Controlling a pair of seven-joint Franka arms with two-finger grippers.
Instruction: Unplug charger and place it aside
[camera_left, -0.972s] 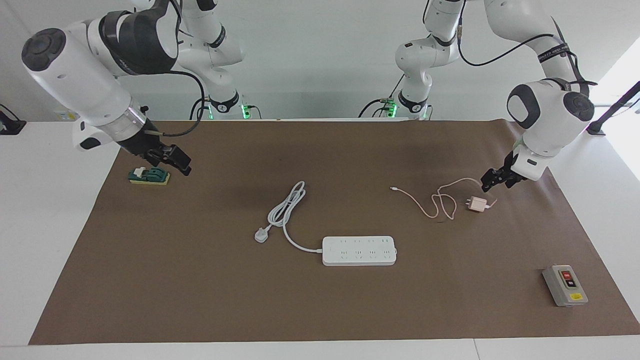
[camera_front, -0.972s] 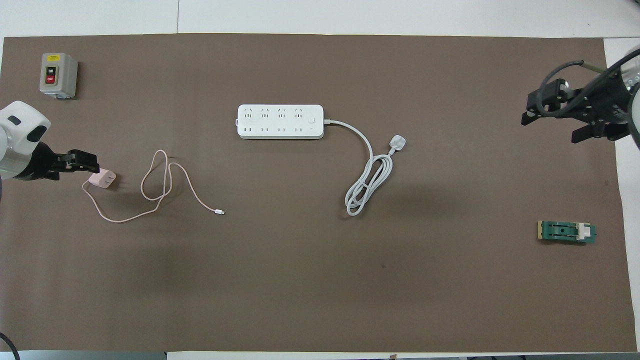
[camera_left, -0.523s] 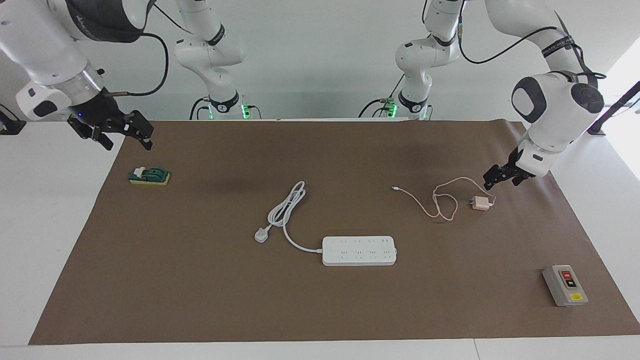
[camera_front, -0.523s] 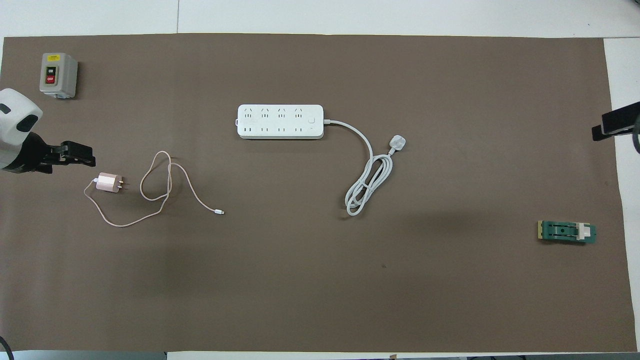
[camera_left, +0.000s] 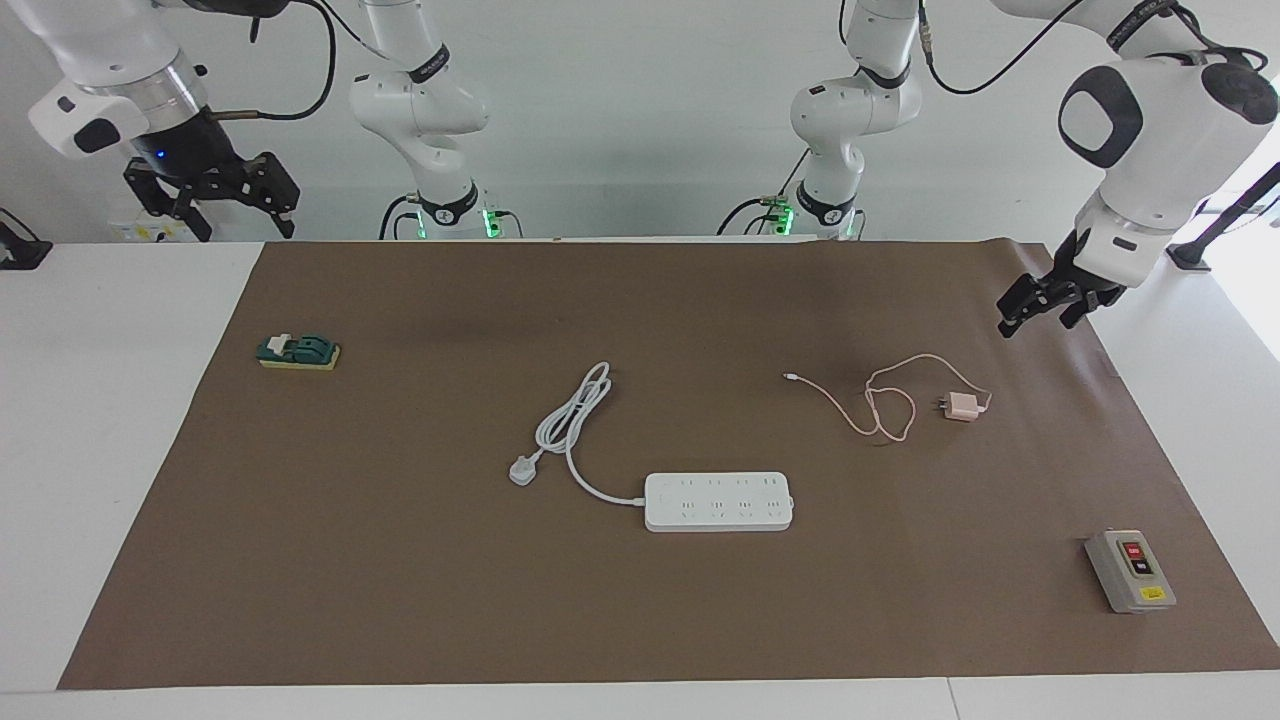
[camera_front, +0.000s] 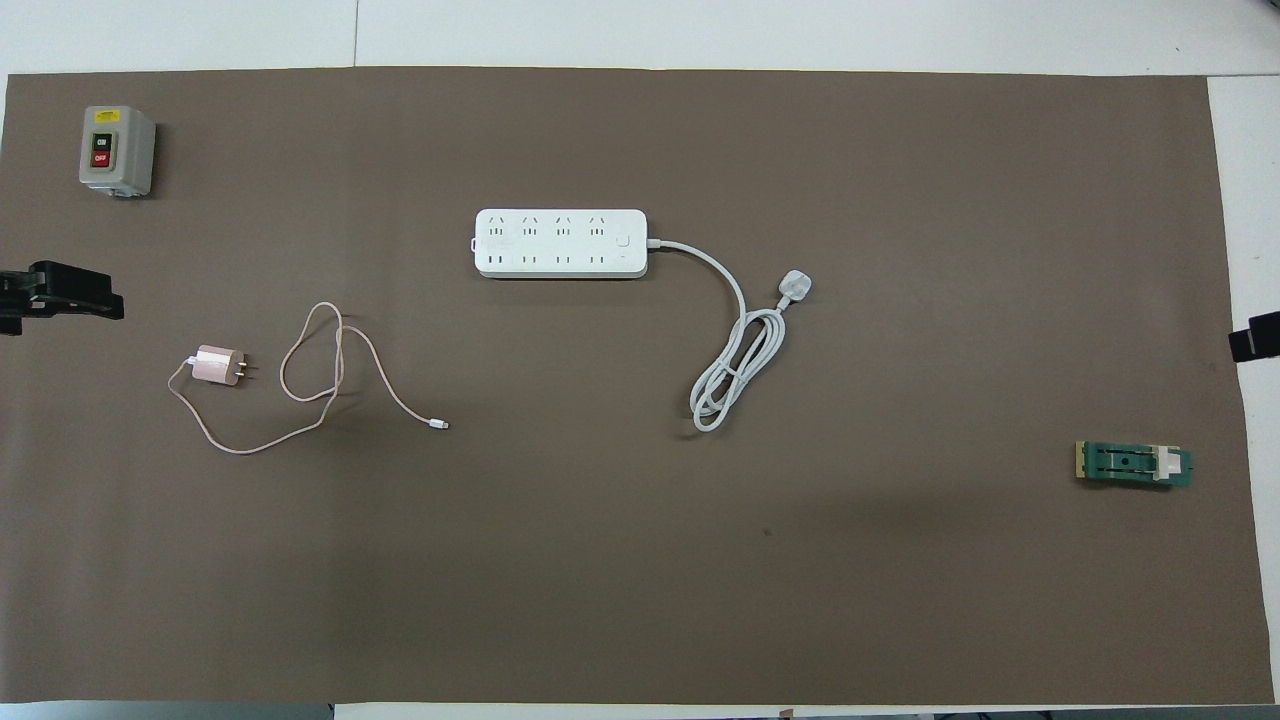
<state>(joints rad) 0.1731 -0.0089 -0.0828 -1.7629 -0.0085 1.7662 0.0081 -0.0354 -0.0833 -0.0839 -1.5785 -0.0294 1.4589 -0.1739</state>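
Charger (camera_left: 960, 406), small pale pink cube adapter with two metal prongs, lies flat on the brown paper mat (camera_left: 400, 600) toward the left arm's end of the table, thin pink cable (camera_left: 880, 400) looped beside it, unplugged and well apart from the white multi-socket power strip (camera_left: 718, 501) (strip's own white three-pin plug on thick cord (camera_left: 523, 468) also lies loose on the mat). Left gripper (camera_left: 1040, 305) is up in the air over the mat edge near the charger, fingers spread open, holding nothing. Right gripper (camera_left: 215, 195) is raised over the bare white table off the mat corner, fingers apart, empty. Green block switch (camera_left: 297, 351) and grey on/off switch box (camera_left: 1129, 571) sit untouched
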